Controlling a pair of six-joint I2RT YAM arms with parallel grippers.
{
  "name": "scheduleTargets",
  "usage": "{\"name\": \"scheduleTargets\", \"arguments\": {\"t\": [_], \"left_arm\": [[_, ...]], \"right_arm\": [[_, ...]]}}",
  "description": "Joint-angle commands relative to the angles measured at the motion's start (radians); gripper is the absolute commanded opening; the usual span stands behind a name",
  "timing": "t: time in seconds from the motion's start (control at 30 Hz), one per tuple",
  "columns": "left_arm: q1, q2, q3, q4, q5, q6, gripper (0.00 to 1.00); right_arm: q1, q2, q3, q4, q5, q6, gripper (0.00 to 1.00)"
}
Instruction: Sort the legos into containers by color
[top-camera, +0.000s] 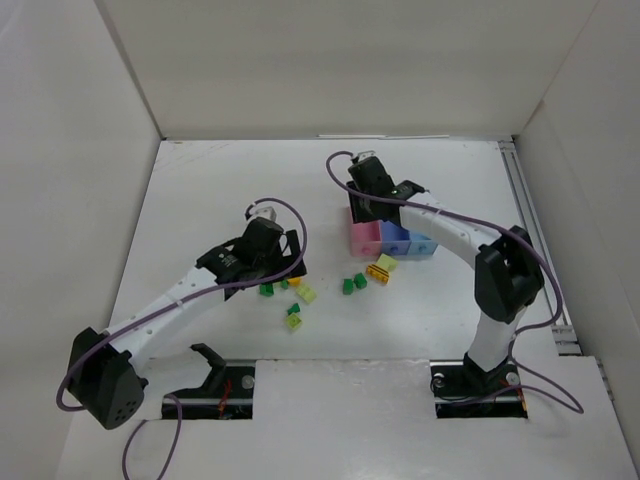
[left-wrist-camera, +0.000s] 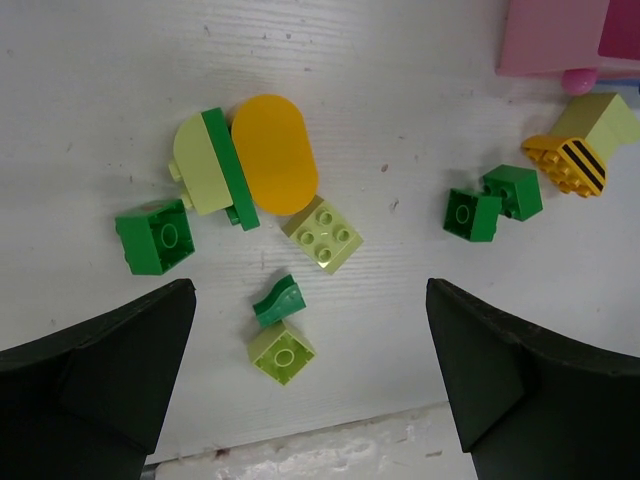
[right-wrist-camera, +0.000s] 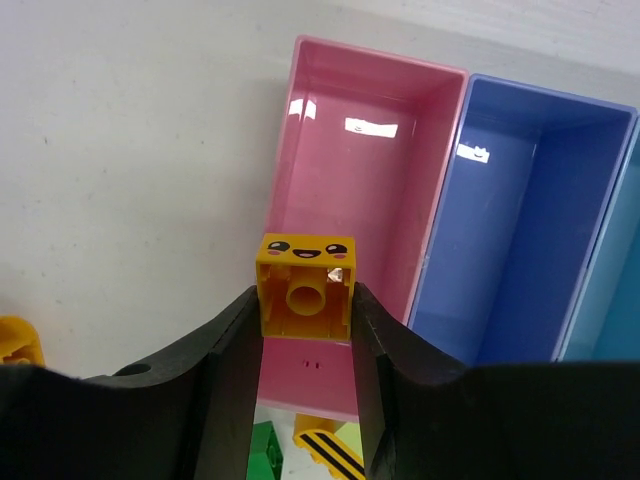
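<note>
Legos (top-camera: 300, 293) lie loose on the table (top-camera: 200, 200), on the near side of the joined bins and between the two arms. The right hand (right-wrist-camera: 305, 295) is letting go of a smiley orange brick (right-wrist-camera: 305, 262), its fingers at the two flat sides, above the pink bin (right-wrist-camera: 380, 52), with the blue-purple bin (right-wrist-camera: 540, 95) just to the right and the light blue bin (top-camera: 424, 246) beyond. The left hand (left-wrist-camera: 305, 290) hangs wide open over the scatter, holding nothing. Below it are a dark green cube (left-wrist-camera: 155, 237), a pale green studded brick (left-wrist-camera: 323, 234) and an orange oval piece (left-wrist-camera: 273, 153). These bricks look light, stiff and glossy, so probably slippery. Flat opposite walls are the best hold. Studs and curved faces would likely let a piece twist or pop free.
</note>
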Motion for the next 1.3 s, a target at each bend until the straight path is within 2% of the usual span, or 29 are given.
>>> {"name": "scheduleTargets", "arguments": {"t": [0.0,0.07,0.1,0.2,0.37,0.57,0.7,0.9,1.1,1.17,1.27], "left_arm": [[-0.005,-0.001,0.040,0.004,0.030,0.033,1.00],[-0.005,-0.001,0.031,-0.007,0.043,0.033,1.00],[-0.005,-0.001,0.017,-0.007,0.043,0.033,1.00],[-0.005,-0.010,-0.004,-0.028,0.052,0.010,1.00],[-0.015,-0.020,-0.052,-0.048,0.076,-0.025,1.00],[-0.112,-0.032,-0.075,-0.028,0.047,-0.118,1.00],[-0.157,0.060,-0.029,-0.028,0.017,-0.146,1.00],[-0.167,0.180,0.036,-0.030,-0.042,-0.258,1.00],[-0.167,0.295,0.108,-0.019,-0.091,-0.321,1.00],[-0.167,0.313,0.120,-0.033,-0.104,-0.347,0.95],[-0.167,0.347,0.132,-0.043,-0.105,-0.368,0.94]], "right_arm": [[-0.005,-0.047,0.028,0.030,0.005,0.019,0.42],[-0.014,-0.047,0.007,0.030,0.005,0.019,0.46],[-0.014,-0.058,0.007,0.042,0.005,0.028,0.53],[-0.014,-0.058,-0.005,0.051,0.005,0.028,0.59],[-0.014,-0.070,-0.015,0.051,0.005,0.028,0.64],[0.036,-0.223,-0.110,0.076,0.054,0.019,0.71],[0.045,-0.303,-0.196,0.086,0.054,0.031,0.72],[0.045,-0.406,-0.295,0.041,0.074,0.062,0.81],[0.045,-0.510,-0.375,0.050,0.064,0.082,0.81],[0.045,-0.530,-0.375,0.040,0.063,0.082,0.82],[0.045,-0.539,-0.397,0.028,0.083,0.082,0.82]]}}
